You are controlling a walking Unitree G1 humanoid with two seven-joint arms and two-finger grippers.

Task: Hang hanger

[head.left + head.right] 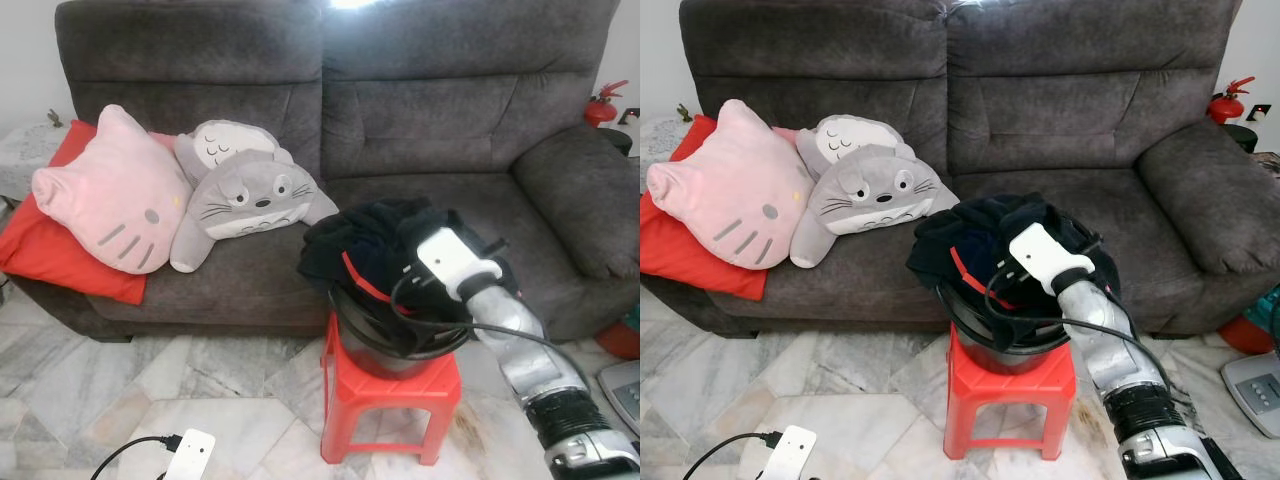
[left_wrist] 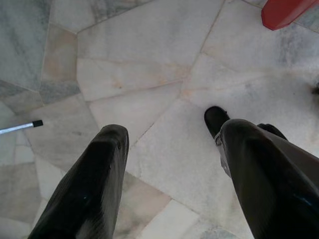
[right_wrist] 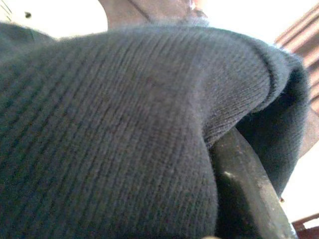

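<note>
We see the hanger (image 1: 362, 277) as a thin red strip poking out of a heap of dark cloth (image 1: 375, 240), which is piled in a black bucket (image 1: 400, 345) on a red stool (image 1: 390, 405) just in front of the grey sofa (image 1: 420, 110). Only a short slanted length of it shows; its hook and the rest are buried. We judge it light and stiff, probably plastic and a little slick, while the knit around it is soft, limp and likely to cling or drag along when the hanger is lifted. The best hold looks to be the exposed red bar, or the hook once it is uncovered, rather than a pinch of fabric. Our right gripper (image 1: 415, 262) is down in the heap, its wrist above the bucket's right side; in the right wrist view ribbed dark knit drapes over one black finger (image 3: 249, 194), and we cannot tell whether the fingers are spread or pressed together, or whether they hold anything. Our left gripper (image 2: 172, 169) hangs idle over the marble floor (image 2: 149, 59), its fingers spread apart and holding nothing. Two plush pillows (image 1: 170, 195) lie on the sofa's left seat.
</note>
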